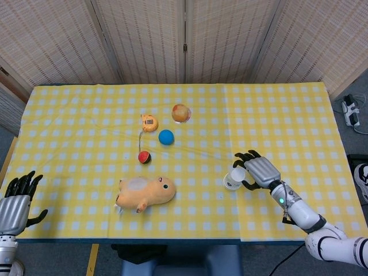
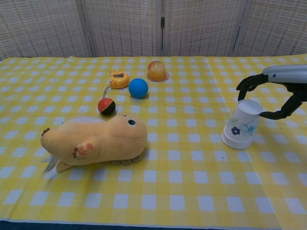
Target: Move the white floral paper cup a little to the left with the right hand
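The white floral paper cup (image 1: 234,178) (image 2: 242,125) stands upside down on the yellow checked cloth, at the right front. My right hand (image 1: 261,171) (image 2: 278,75) arches over its top from the right. The fingers (image 2: 248,82) curl just above the cup with a small gap, and the thumb tip comes up to the cup's right side. The cup still rests on the cloth. My left hand (image 1: 14,201) hovers off the table's front left corner with its fingers spread, holding nothing; the chest view does not show it.
A tan plush animal (image 1: 145,194) (image 2: 96,140) lies left of the cup. Further back are a red-and-black ball (image 2: 106,106), a blue ball (image 2: 138,88), a small orange toy (image 2: 119,79) and an orange dome (image 2: 157,70). Bare cloth (image 2: 192,139) separates plush and cup.
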You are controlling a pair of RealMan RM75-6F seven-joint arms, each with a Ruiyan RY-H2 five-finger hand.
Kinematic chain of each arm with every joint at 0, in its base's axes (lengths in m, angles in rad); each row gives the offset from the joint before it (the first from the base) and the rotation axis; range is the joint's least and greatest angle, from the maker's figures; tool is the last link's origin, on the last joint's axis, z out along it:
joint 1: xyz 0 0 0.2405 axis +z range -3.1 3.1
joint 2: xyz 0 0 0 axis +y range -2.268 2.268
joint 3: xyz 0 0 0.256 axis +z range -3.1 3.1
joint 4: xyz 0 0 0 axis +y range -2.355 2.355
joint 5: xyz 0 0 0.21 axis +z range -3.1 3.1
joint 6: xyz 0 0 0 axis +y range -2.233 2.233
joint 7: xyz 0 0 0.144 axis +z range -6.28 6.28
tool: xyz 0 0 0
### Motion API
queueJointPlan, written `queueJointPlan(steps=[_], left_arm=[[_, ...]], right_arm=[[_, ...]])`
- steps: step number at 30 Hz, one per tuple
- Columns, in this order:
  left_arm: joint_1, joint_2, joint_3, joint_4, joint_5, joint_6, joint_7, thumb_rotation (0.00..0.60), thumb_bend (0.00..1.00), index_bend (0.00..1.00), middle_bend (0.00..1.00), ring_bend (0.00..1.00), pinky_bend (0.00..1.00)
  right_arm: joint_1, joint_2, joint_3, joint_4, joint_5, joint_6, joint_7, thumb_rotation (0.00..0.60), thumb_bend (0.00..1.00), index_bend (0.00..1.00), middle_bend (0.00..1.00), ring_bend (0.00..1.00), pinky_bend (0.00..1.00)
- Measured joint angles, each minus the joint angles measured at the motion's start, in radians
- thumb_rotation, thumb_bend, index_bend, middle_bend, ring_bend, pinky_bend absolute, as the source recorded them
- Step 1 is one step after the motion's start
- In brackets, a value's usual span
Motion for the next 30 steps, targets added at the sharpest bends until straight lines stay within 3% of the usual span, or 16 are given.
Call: queueJointPlan(steps=[13,30], left_arm=[[-0.003,0.006,-0.001,-0.008,-0.005,-0.004,-0.001,0.6,0.28,0.11,0.03,0.04,0.0],[-0.001,0.008,0.002,-0.013,0.002,0.003,0.0,0.6,0.28,0.1,0.03,0.04,0.0]], right_arm=[[-0.007,0.038,0.001,-0.047,-0.022,0.048,0.018,0.6,0.45,0.36,0.15,0.15,0.06],[-0.069,0.197,0.022,-0.218,-0.172,0.19,0.119,0.6,0.45,0.37,0.16,0.16,0.06]])
